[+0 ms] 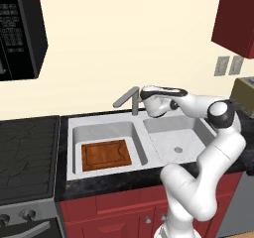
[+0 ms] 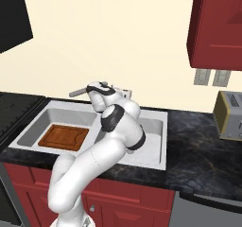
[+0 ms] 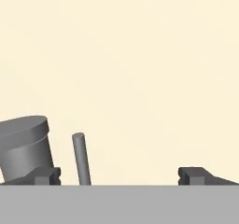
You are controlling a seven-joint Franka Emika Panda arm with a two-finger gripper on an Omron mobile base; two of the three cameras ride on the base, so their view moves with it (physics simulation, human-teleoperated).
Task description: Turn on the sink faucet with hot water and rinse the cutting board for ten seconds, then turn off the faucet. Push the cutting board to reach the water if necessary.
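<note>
the two-finger gripper (image 3: 119,175), fingers spread wide and holding nothing, sits at the grey brushed-metal faucet (image 1: 130,99); its thin lever (image 3: 81,158) stands between the fingertips, near the nine o'clock one. the reddish-brown wooden cutting board (image 1: 106,154) lies flat in the deep basin of the white-grey sink (image 1: 140,126), at the gripper's seven o'clock.

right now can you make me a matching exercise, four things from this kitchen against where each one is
Things:
1. cutting board
2. faucet
3. toaster
4. gripper

Places:
A. on the counter right of the sink
B. open, up at the faucet's handle
C. flat in the left basin
D. behind the divider between the basins, spout angled over the left one

Pairs: 1-C, 2-D, 3-A, 4-B
</note>
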